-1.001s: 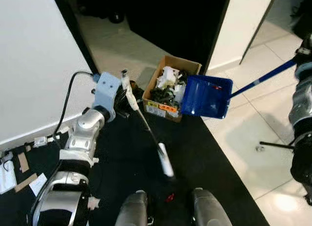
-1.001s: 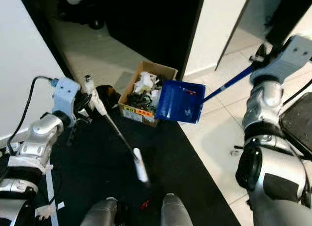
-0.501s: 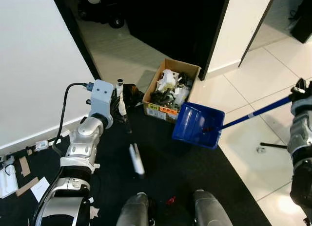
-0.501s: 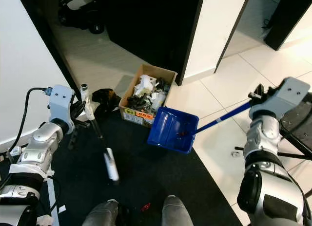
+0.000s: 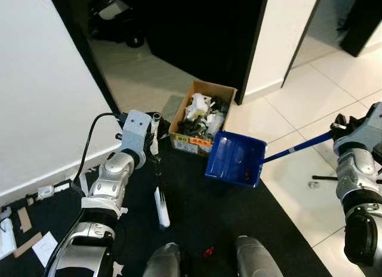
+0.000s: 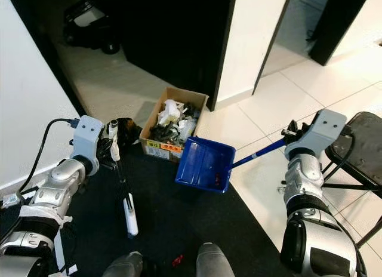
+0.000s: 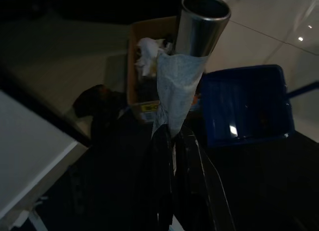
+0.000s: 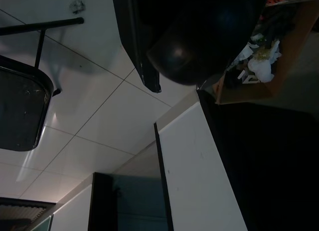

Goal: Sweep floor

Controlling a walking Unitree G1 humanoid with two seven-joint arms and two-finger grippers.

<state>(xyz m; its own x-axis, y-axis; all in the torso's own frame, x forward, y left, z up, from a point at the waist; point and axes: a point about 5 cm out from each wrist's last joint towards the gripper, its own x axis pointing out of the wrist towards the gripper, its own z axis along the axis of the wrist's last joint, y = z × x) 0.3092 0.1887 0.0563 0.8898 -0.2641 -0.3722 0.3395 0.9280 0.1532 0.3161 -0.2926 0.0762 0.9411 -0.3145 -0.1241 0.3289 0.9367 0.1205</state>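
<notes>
Left hand (image 5: 150, 139) clamped on broom (image 5: 158, 187), right hand (image 6: 293, 132) gripping blue dustpan (image 6: 205, 165) near rubbish box (image 6: 169, 126), black mat (image 6: 179, 223).

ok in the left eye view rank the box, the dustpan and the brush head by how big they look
1. Box and dustpan: these look about alike; the dustpan's scoop is nearer the camera and tilted, so I won't rank them.
2. Brush head: clearly smallest, a narrow white strip on the black mat.
</notes>
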